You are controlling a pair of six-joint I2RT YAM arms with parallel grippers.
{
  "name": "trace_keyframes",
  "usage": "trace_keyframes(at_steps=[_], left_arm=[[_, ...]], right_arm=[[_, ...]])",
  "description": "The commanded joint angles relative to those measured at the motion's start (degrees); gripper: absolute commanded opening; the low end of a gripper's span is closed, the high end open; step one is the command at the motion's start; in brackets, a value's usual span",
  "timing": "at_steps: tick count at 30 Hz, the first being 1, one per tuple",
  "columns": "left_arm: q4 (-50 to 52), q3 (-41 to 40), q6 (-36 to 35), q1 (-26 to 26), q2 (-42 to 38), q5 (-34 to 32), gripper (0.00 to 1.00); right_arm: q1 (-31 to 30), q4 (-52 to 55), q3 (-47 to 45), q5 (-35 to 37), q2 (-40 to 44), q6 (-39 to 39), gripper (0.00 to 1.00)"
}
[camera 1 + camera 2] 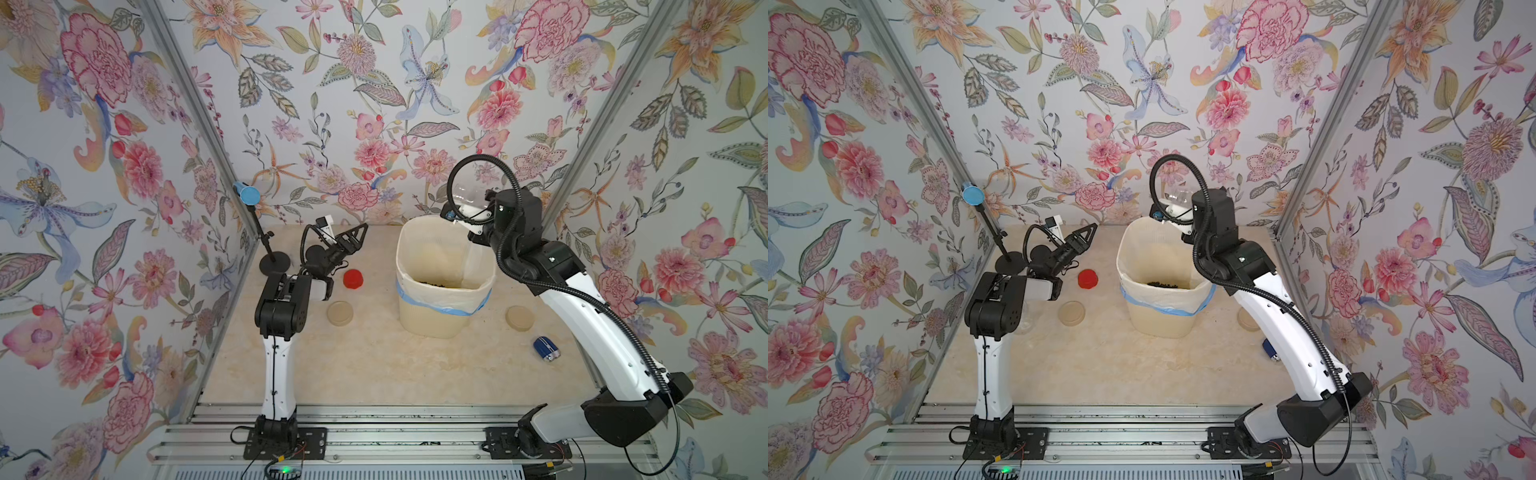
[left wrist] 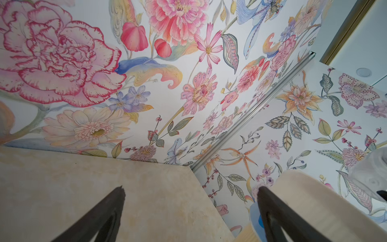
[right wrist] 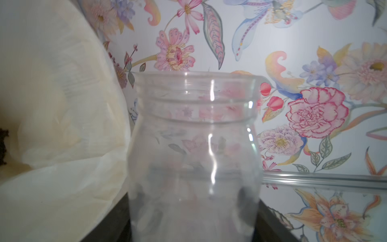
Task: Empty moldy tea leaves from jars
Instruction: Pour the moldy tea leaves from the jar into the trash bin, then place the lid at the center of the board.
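- Stand [image 1: 266,245]: a thin black pole on a round base with a blue disc on top. It stands at the far left corner of the table [image 1: 365,365].
- My left gripper [image 2: 191,188]: the jaws are spread wide and hold nothing. It hangs above the table, just right of the stand, and points toward the back wall.
- Left beige lid [image 1: 340,313]: lies flat on the table, near my left arm.
- Red cap [image 1: 353,279]: sits on the table just beyond the left beige lid, apart from it.
- Bin [image 1: 432,320]: a cream ribbed bin with a white liner and a blue band. It stands upright at the middle of the table.
- Tea leaves [image 1: 436,284]: a dark crumbly heap at the bottom of the bin, seen in both top views.
- My right gripper [image 3: 190,226]: the jaws are part-way closed and clamp the lower body of a clear jar [image 3: 194,130]. The jar is uncapped and is held over the bin's far rim.
- Right beige lid [image 1: 520,318]: lies flat on the table, right of the bin.
- Blue object [image 1: 546,349]: a small item lying nearer the front; I cannot tell what it is.
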State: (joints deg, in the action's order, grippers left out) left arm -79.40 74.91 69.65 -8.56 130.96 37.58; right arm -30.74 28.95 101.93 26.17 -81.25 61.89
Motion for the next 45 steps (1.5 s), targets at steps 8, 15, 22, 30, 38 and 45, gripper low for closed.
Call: trace_keyframes(at_steps=[8,15,22,30,38,45], left_arm=[[-4.19,-0.19,1.36,0.61,1.62,1.78,1.0],[-1.47,-0.7,-0.47,0.55,0.03,1.88,1.0],[-3.06,-0.28,0.43,0.27,0.83,2.36,1.0],[-4.55,0.64,1.51,0.33,1.96,3.11,1.0],[-4.0,2.23,1.85,0.28,3.26,3.55,1.0],[-1.03,3.94,-0.9,-0.05,4.8,4.54,1.0]], right_arm=[[13.22,-3.47,-5.68,-31.0,8.33,-34.02,0.6],[27.44,-21.71,-15.22,-56.14,11.11,-60.73,0.6],[37.4,-43.09,-28.95,-62.9,14.49,-78.52,0.6],[40.8,-66.27,-52.75,-48.18,21.36,-76.21,0.61],[42.7,-78.89,-63.76,-36.41,18.89,-71.52,0.61],[45.32,-87.52,-67.74,-35.89,8.75,-69.67,0.6]])
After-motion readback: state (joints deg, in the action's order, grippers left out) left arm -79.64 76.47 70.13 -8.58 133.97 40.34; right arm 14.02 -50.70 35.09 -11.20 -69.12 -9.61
